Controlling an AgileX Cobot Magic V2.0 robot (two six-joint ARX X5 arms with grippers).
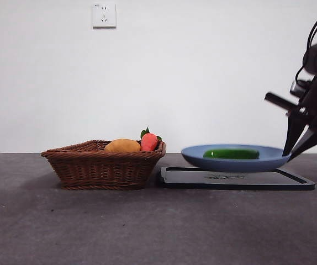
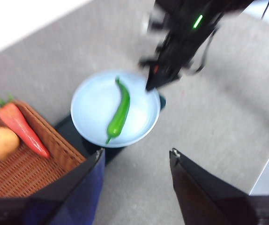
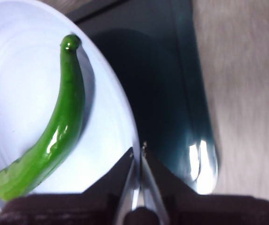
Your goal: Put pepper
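The pepper (image 1: 231, 153) is long, glossy and dark green, and lies in the blue plate (image 1: 269, 159). It also shows in the left wrist view (image 2: 119, 112) and the right wrist view (image 3: 55, 136). My right gripper (image 1: 289, 156) hangs at the plate's right rim, beside the pepper and not touching it. Its jaws are shut on the plate's rim in its own view (image 3: 138, 149). It also shows in the left wrist view (image 2: 148, 86). My left gripper (image 2: 135, 154) is open and empty, high above the table and back from the plate (image 2: 92, 126).
The plate is held above a black tray (image 1: 291, 181). A brown wicker basket (image 1: 100, 168) to the tray's left holds a yellow-orange oval item (image 1: 122, 146) and a red-orange item with green leaves (image 1: 149, 141). Grey table (image 1: 147, 226) runs in front.
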